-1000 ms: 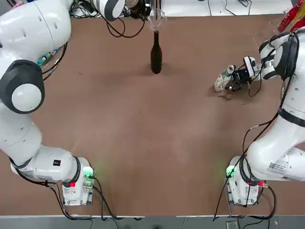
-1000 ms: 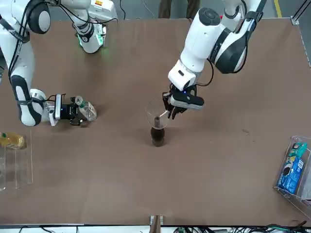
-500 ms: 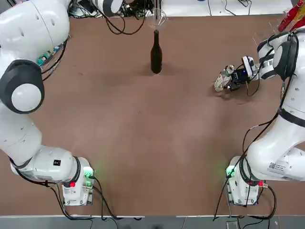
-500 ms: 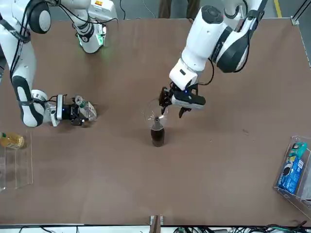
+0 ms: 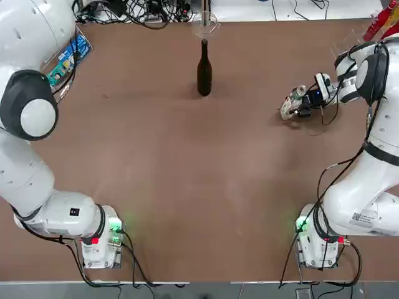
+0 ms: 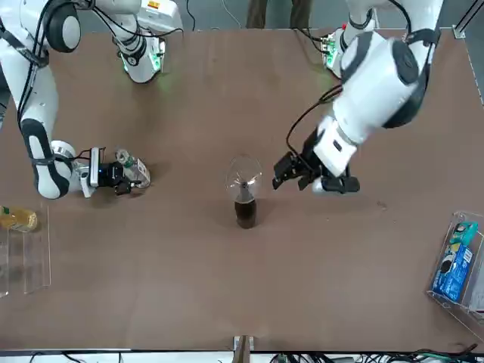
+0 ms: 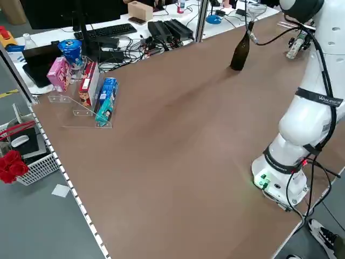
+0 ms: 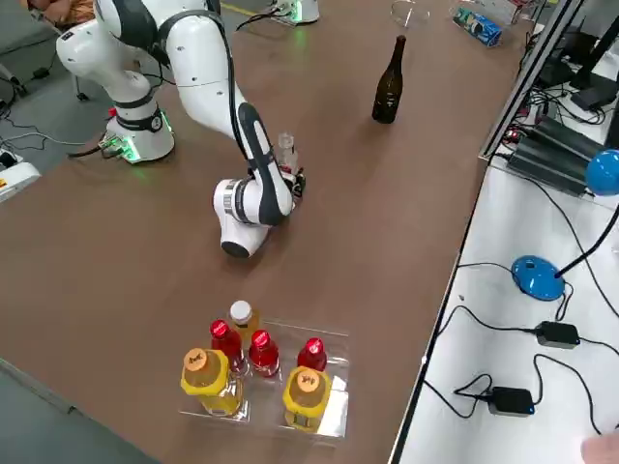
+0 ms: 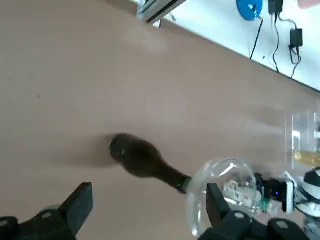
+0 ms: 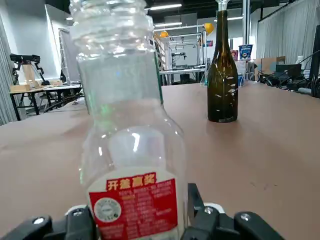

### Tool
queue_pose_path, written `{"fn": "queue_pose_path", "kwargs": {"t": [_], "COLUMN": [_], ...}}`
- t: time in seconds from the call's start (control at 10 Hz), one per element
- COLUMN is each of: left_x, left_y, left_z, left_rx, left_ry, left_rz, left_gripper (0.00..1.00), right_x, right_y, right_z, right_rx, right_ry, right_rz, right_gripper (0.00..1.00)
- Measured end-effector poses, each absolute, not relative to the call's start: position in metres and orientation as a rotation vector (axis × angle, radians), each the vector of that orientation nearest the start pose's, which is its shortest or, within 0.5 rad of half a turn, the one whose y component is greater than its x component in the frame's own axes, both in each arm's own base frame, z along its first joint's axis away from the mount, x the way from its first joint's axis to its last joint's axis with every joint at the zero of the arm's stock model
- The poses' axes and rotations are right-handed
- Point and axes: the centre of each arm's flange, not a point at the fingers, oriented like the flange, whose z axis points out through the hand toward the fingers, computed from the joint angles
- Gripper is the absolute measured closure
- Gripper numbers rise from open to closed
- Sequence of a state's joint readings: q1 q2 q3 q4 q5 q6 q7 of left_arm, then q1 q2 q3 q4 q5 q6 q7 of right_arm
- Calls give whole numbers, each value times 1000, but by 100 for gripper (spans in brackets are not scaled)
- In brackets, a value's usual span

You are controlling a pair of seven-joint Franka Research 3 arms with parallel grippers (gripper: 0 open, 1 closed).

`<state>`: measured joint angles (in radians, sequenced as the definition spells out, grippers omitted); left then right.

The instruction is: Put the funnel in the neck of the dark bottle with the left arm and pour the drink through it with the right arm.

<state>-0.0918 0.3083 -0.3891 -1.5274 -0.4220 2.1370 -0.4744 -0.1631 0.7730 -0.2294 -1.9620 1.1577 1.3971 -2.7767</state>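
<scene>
Looking across the bench [image 6: 151, 272], we see that the funnel [image 6: 243, 178] now sits by itself in the neck of the dark bottle [image 6: 245, 212], its wide rim standing above the bottle's mouth. A moment ago our left gripper [image 6: 293, 171] was pinching that rim; its jaws have since sprung wide and it has drawn off to the side, well clear of the bottle and empty. That tells us the first half of the job looks done, and the funnel seems to stay upright without help. Our right gripper [image 5: 300, 104] is down by the bench on the other side, with the small clear drink bottle [image 5: 291, 103] standing between its jaws. Those jaws have been narrowing around the bottle's lower body over the last second, but we cannot tell whether they grip it firmly yet. The drink bottle's threaded neck shows bare in the wrist view, with no cap visible. We judge lifting and carrying it to the funnel comes next.
</scene>
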Motion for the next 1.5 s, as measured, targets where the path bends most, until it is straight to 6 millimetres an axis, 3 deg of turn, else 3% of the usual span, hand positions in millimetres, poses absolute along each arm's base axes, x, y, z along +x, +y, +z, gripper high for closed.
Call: {"fn": "queue_pose_path", "kwargs": {"t": [0.1,0.2,0.5,0.8,1.0,1.2,1.5], "left_x": [619,624,627,623,616,604,569], "left_y": [-279,-270,-271,-263,-264,-252,-248], "left_z": [521,510,465,426,414,431,431], "left_rx": [2503,2500,2482,2457,2387,2336,2255], "left_ry": [246,165,-397,-629,-679,-705,-761], "left_rz": [4,-1,107,194,216,267,309], "left_gripper": [0,1,10,2,1,1,1], "right_x": [490,491,491,491,493,506,531], "right_y": [-89,-88,-88,-89,-92,-99,-108], "right_z": [92,92,92,92,98,126,223], "right_rx": [-1245,-1244,-1245,-1262,-1280,-1311,-1429], "right_ry": [-1341,-1342,-1342,-1320,-1293,-1288,-1262], "right_rz": [-1014,-1013,-1013,-993,-972,-960,-854], "right_gripper": [36,44,52,56,57,57,57]}}
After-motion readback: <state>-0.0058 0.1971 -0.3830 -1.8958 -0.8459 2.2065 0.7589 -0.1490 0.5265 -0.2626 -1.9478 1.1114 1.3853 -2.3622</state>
